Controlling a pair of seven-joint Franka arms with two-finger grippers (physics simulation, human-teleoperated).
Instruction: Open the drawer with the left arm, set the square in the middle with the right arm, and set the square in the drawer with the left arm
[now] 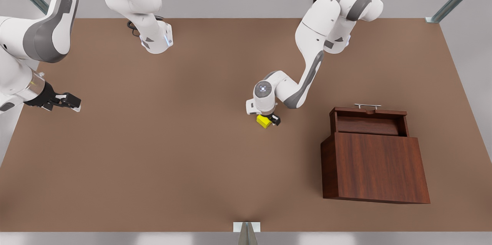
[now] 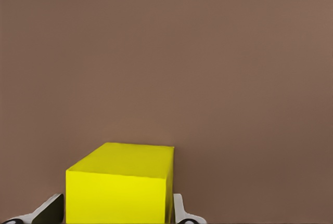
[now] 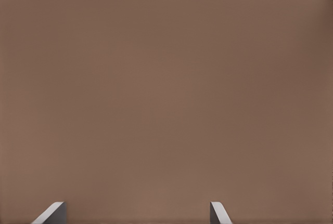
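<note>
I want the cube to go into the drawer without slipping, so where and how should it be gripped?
Grip the yellow cube across two opposite flat side faces, from straight above. The left gripper does this at the middle of the table: a finger sits on each side, top face free. The drawer is open upward, so this likely suits lowering in. The right gripper waits open by the front view's left edge.
</note>
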